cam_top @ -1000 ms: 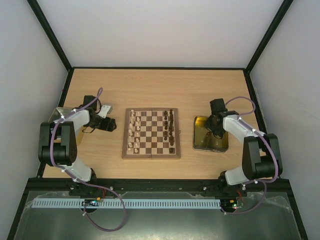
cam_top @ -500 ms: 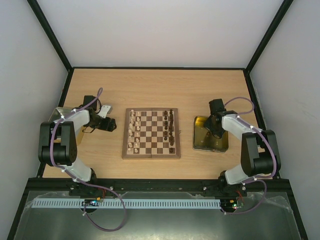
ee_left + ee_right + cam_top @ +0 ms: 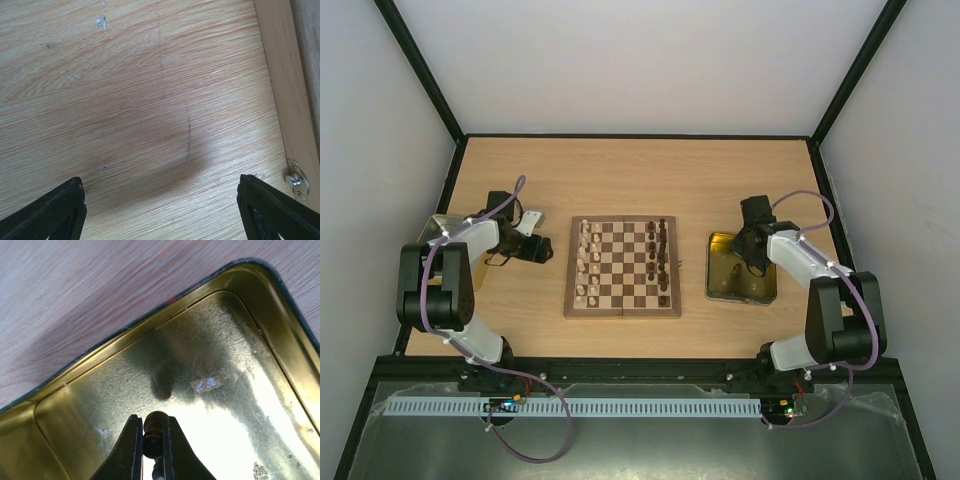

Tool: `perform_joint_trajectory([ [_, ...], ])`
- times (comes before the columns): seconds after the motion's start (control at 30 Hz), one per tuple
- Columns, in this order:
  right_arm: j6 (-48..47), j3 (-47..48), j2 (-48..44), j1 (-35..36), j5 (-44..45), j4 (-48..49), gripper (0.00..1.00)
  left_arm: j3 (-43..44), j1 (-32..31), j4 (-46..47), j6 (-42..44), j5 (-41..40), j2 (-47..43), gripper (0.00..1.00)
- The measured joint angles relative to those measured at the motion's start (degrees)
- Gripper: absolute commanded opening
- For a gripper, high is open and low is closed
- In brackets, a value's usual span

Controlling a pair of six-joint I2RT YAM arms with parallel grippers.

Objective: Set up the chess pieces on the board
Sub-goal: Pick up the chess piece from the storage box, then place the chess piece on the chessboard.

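Note:
The chessboard (image 3: 622, 267) lies in the middle of the table, with cream pieces (image 3: 585, 262) in its left columns and dark brown pieces (image 3: 662, 258) in its right columns. My right gripper (image 3: 152, 441) is shut on a dark brown chess piece (image 3: 154, 432) and holds it just above the floor of the shiny gold tray (image 3: 235, 385). In the top view this gripper (image 3: 747, 252) is over the tray (image 3: 720, 285). My left gripper (image 3: 160, 210) is open and empty over bare table, left of the board; in the top view it (image 3: 538, 250) sits by the board's left edge.
A dull silver-gold tin (image 3: 432, 232) stands at the far left behind the left arm. The board's plain wood border (image 3: 280, 85) and a small metal clasp (image 3: 296, 180) show at the right of the left wrist view. Black frame rails run along the table edges.
The right arm's wrist and elbow have shifted slightly over the tray. The left arm has not moved.

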Motion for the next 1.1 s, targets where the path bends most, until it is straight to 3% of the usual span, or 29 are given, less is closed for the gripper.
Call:
perform_joint_trajectory([
  [0.3,-0.9,4.9,-2.7,5.4,2.2,-4.0,0.02,0.0,0.0,0.0,0.0,0.0,0.0,0.83],
  [0.8,3.1,18.3,-3.1,34.5,3.2,-12.2,0.02,0.1,-0.3,0.0,0.0,-0.5,0.5,0.83],
  [1.1,4.2,21.9,5.3,47.8,1.4,-13.1,0.02,0.1,-0.3,0.0,0.0,-1.1,0.5,0.83],
])
